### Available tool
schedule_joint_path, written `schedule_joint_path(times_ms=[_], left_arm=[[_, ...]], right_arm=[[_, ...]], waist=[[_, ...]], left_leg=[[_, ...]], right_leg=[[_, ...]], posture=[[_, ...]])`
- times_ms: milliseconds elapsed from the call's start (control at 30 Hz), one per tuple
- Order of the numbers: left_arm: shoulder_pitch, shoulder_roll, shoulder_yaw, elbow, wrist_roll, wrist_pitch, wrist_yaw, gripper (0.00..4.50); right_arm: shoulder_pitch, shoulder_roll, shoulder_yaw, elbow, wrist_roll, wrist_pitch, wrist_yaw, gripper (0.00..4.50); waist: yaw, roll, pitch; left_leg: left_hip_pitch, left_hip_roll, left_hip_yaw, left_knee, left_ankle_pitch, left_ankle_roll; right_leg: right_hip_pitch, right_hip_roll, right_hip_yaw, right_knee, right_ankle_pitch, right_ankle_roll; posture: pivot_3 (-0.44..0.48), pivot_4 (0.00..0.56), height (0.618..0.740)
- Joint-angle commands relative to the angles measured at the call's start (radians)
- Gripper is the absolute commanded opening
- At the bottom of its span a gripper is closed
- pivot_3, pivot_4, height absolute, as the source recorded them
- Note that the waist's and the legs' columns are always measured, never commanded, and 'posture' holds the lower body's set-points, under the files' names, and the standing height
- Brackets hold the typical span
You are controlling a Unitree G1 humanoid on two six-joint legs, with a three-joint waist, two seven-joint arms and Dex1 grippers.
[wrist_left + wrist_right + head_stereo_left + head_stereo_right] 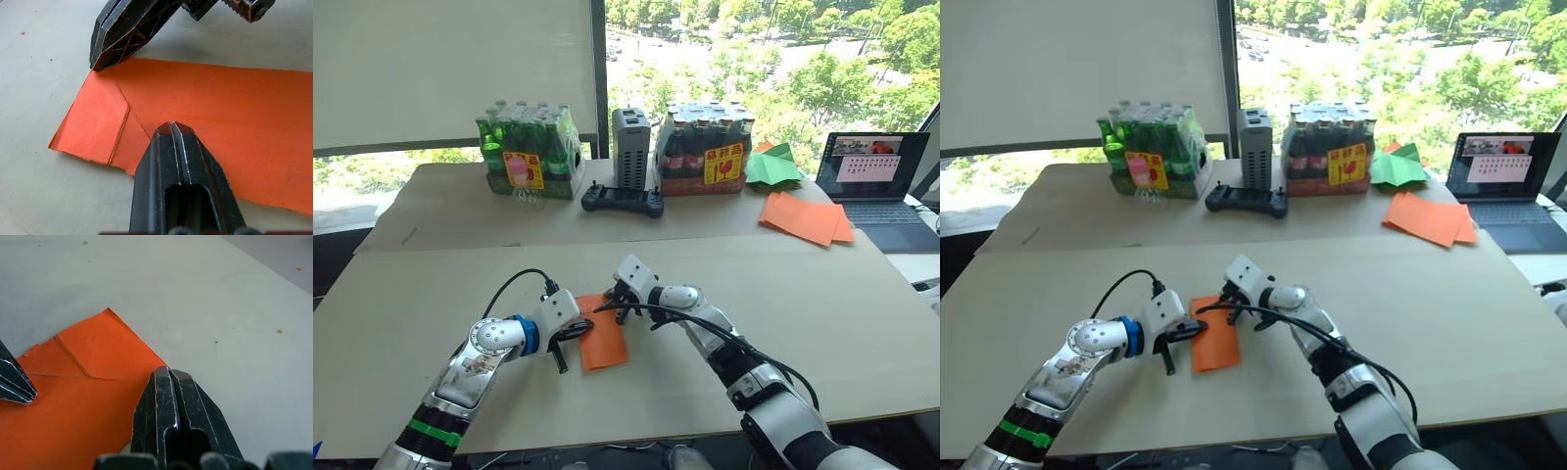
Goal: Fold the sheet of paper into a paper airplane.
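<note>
The paper (pixel 603 341) lies flat on the desk (pixel 822 313), between the two grippers, with one corner folded over (the creases show in the left wrist view). The left gripper (pixel 172 128) sits at the paper's 9 o'clock edge, its fingers pressed together, tips resting on the paper and gripping nothing. The right gripper (pixel 168 372) is at the paper's 12 o'clock edge, fingers likewise closed on nothing, tips at the paper's edge. Spare orange sheets (pixel 806 217) lie well apart at 2 o'clock.

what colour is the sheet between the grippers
Orange: the sheet of paper shows best in the left wrist view.
</note>
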Motion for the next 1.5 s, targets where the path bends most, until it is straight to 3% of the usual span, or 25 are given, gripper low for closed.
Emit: schedule_joint_path(times_ms=[33, 1000, 1500], left_arm=[[0.024, 0.015, -0.036, 0.029, 0.03, 0.038, -0.009, 0.0], [-0.019, 0.007, -0.058, 0.081, 0.036, 0.007, -0.023, 0.0], [-0.023, 0.01, -0.062, 0.082, 0.037, 0.006, -0.027, 0.0]], right_arm=[[0.053, -0.018, 0.023, -0.026, -0.016, 0.038, 0.044, 0.02], [0.361, -0.226, 0.134, -0.51, 0.012, 0.259, 0.258, 0.02], [0.422, -0.294, 0.171, -0.629, 0.032, 0.311, 0.292, 0.02]], waist=[[-0.001, 0.0, 0.0], [0.006, 0.009, -0.01], [0.006, 0.008, -0.013]], left_leg=[[0.0, 0.0, 0.0, 0.0, 0.0, 0.0], [0.001, 0.0, 0.001, 0.0, 0.0, 0.0], [0.001, 0.0, 0.0, 0.0, 0.0, 0.0]], right_leg=[[0.0, 0.0, 0.0, 0.0, 0.0, 0.0], [0.003, 0.0, 0.0, -0.001, -0.006, 0.009], [0.003, 0.0, 0.0, -0.001, -0.006, 0.01]], posture=[[0.0, 0.15, 0.723], [0.0, 0.15, 0.723], [0.0, 0.15, 0.723]])
